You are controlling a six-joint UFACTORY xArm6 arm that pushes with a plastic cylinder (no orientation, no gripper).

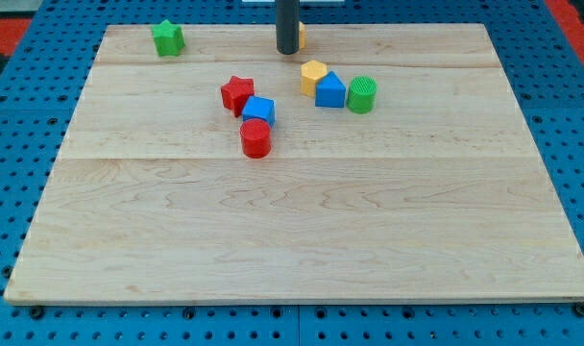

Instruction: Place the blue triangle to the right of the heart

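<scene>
Pale wooden board (pixel 302 231) carries the blue triangular block (pixel 330 91), wedged touching between a yellow block (pixel 313 75) and a green cylinder (pixel 362 94). No heart can be identified; something yellow hides behind the rod. The arm has no fingers; its tip (pixel 288 51) rests at top centre. It should probably approach squarely to avoid dragging neighbours.

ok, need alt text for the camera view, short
A dark rod's tip rests near the top edge of a pale wooden board, above a blue triangle block wedged between a yellow block and a green cylinder. Left of these cluster a red star, blue cube and red cylinder; a green block sits top left.
</scene>
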